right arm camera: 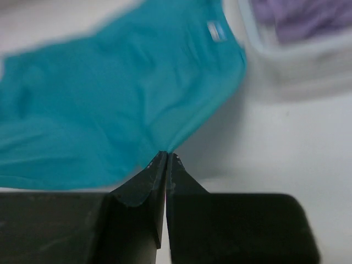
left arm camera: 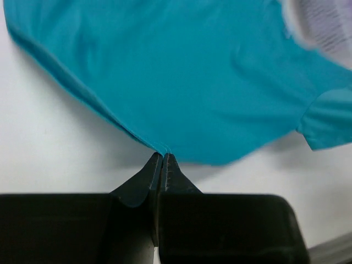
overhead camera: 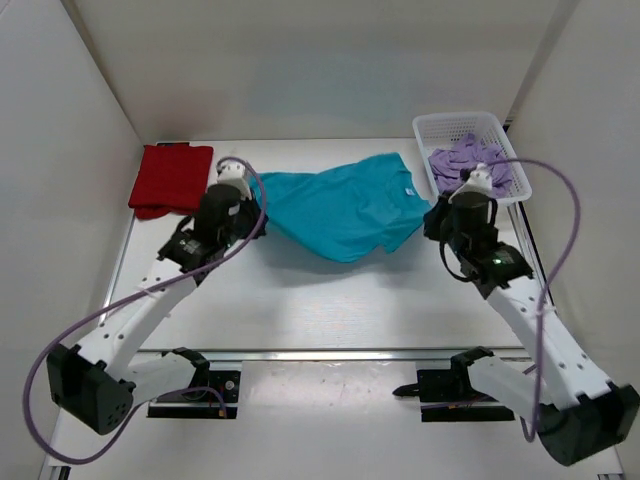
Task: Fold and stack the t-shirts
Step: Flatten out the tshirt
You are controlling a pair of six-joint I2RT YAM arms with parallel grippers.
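Teal-blue t-shirt [overhead camera: 345,210] hangs stretched between two robot arms over a white desk [overhead camera: 320,300], seen from above. Both arms reach forward from their bases at the near edge, elbows bent and wrists tipped down towards the cloth.

The left hand [left arm camera: 162,159] is at the shirt's left end. Its two dark fingers are pressed together, pinching a fold of the shirt's edge at their tips. From that pinch the cloth fans away and upwards in the left wrist view.

The right hand [right arm camera: 166,157] is at the shirt's right end, on its near corner. Its fingers are also pressed together, and the teal hem draws to a point right at their tips, so it appears to pinch the hem. A small white tag [right arm camera: 217,30] shows on the shirt's far right part.

A soft shadow lies on the desk under the shirt's near edge, so that edge is raised off the surface.

To the left of the teal shirt, close to its left end, a red t-shirt [overhead camera: 170,178] lies folded flat on the desk, near the left wall. To the right of the teal shirt, just beside its tagged end, stands a white lattice basket [overhead camera: 450,122] with a crumpled lavender t-shirt [overhead camera: 470,160] inside.

Nearer than the teal shirt, bare desk runs all the way to the arm bases. Beyond it, a narrow strip of desk meets the back wall.
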